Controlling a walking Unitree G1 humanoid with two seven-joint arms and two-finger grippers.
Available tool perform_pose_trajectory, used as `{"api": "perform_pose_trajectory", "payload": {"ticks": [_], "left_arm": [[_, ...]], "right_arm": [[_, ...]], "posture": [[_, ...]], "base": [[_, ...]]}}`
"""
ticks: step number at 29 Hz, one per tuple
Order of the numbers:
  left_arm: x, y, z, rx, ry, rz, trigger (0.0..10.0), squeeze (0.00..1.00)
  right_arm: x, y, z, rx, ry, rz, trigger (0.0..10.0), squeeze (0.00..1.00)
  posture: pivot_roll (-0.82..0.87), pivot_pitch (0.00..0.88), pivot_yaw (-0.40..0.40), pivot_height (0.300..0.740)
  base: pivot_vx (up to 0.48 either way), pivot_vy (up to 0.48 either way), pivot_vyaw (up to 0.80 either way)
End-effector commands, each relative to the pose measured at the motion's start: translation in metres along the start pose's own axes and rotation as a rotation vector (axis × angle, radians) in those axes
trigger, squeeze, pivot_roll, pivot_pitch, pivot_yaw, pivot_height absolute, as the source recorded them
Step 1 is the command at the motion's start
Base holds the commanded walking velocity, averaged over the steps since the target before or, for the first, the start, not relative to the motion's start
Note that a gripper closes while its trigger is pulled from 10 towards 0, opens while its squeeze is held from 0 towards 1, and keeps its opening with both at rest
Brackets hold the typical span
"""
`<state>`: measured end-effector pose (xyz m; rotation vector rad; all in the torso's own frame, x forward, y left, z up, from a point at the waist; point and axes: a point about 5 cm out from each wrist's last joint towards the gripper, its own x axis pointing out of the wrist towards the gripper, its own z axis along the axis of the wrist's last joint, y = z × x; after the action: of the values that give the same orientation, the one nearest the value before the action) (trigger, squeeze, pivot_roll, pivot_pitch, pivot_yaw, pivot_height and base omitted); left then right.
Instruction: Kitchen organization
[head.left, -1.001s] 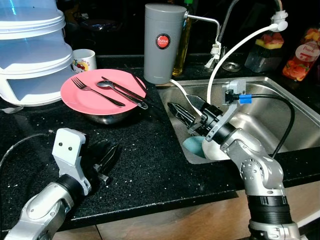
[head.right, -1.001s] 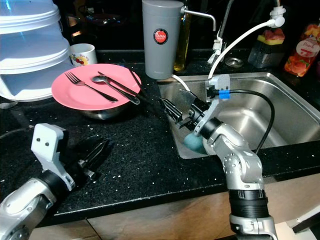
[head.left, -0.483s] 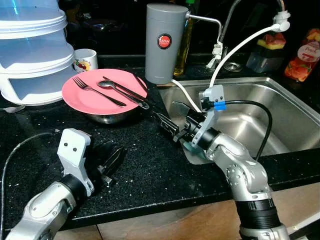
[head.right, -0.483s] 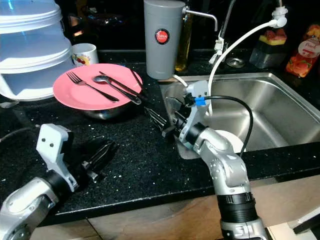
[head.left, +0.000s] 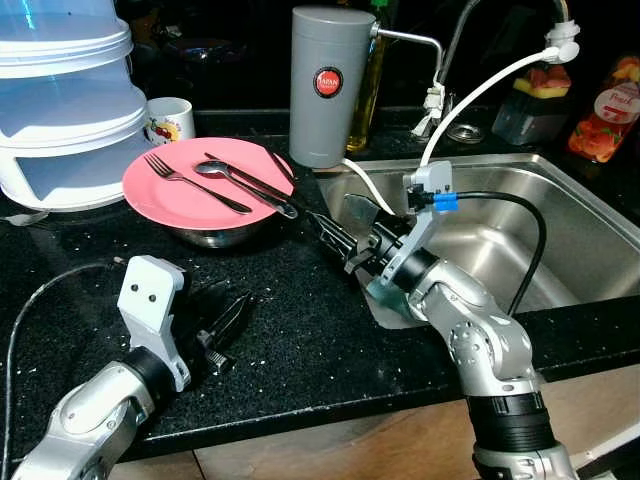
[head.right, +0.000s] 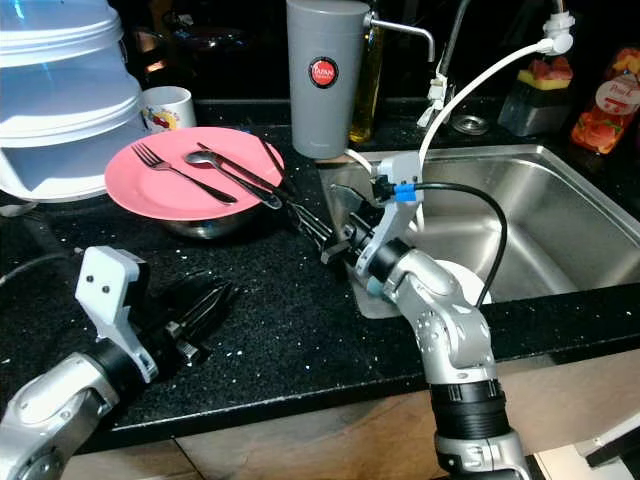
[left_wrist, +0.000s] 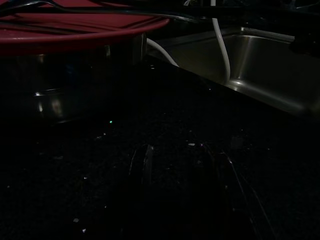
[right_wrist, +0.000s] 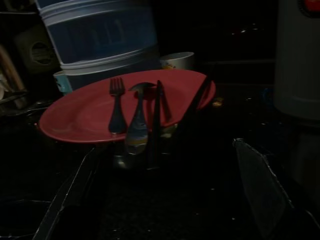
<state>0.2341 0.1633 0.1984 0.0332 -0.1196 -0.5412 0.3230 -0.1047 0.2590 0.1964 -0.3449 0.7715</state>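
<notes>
**Right gripper reaching from the sink toward the pink plate**

Currently the right gripper (head.left: 335, 237) is stretching from the stainless steel sink (head.left: 560, 215) across the black speckled countertop (head.left: 300, 330), its fingertips just short of the round pink plate (head.left: 160, 190). Its two black fingers are standing apart, spread wide in the right wrist view, and are gripping nothing.

The plate is sitting on a shallow metal bowl (head.left: 215, 237) and is carrying a steel fork (head.left: 190, 182), a steel spoon (head.left: 225, 178) and a dark-handled knife (head.left: 262, 192). The right wrist view is looking straight along the fingers at that cutlery (right_wrist: 135, 120), with the stacked white plastic containers (right_wrist: 100, 35) and a small white mug (right_wrist: 177, 60) behind it. The head views are adding what the wrist camera misses: a tall grey cylindrical canister with a red badge (head.left: 325, 85) and a white hose (head.left: 470, 100) running into the sink.

The left gripper (head.left: 222, 325) is resting low on the countertop near the front edge; its fingers look slightly parted and are holding nothing. The left wrist view is very dark, with the plate's underside (left_wrist: 75, 37) and the sink edge (left_wrist: 260, 55) just legible.
</notes>
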Motion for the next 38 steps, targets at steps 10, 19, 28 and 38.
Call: {"api": "perform_pose_trajectory", "payload": {"ticks": [10, 19, 28, 38], "left_arm": [[-0.0003, -0.0016, -0.0031, 0.000, 0.018, -0.020, 10.0, 0.00], [-0.0003, -0.0034, -0.0034, -0.002, 0.024, -0.032, 10.0, 0.00], [-0.0005, -0.0030, -0.0031, 0.001, 0.028, -0.034, 10.0, 0.00], [-0.0007, -0.0029, -0.0031, 0.000, 0.027, -0.039, 10.0, 0.00]], "right_arm": [[-0.0008, 0.0032, -0.0002, 0.020, 0.015, 0.026, 10.0, 0.00], [-0.0014, 0.0042, -0.0032, 0.027, 0.036, 0.031, 10.0, 0.00], [-0.0010, 0.0048, -0.0046, 0.043, 0.042, 0.033, 4.7, 0.00], [-0.0018, 0.0051, -0.0045, 0.049, 0.044, 0.035, 3.1, 0.00]], "posture": [[0.00, 0.076, -0.037, 0.740], [0.01, 0.077, -0.035, 0.740], [0.01, 0.077, -0.036, 0.740], [0.01, 0.078, -0.035, 0.740]], "base": [[0.000, 0.000, 0.00], [0.000, 0.000, 0.00], [0.000, 0.000, 0.00], [0.000, 0.000, 0.00]]}}
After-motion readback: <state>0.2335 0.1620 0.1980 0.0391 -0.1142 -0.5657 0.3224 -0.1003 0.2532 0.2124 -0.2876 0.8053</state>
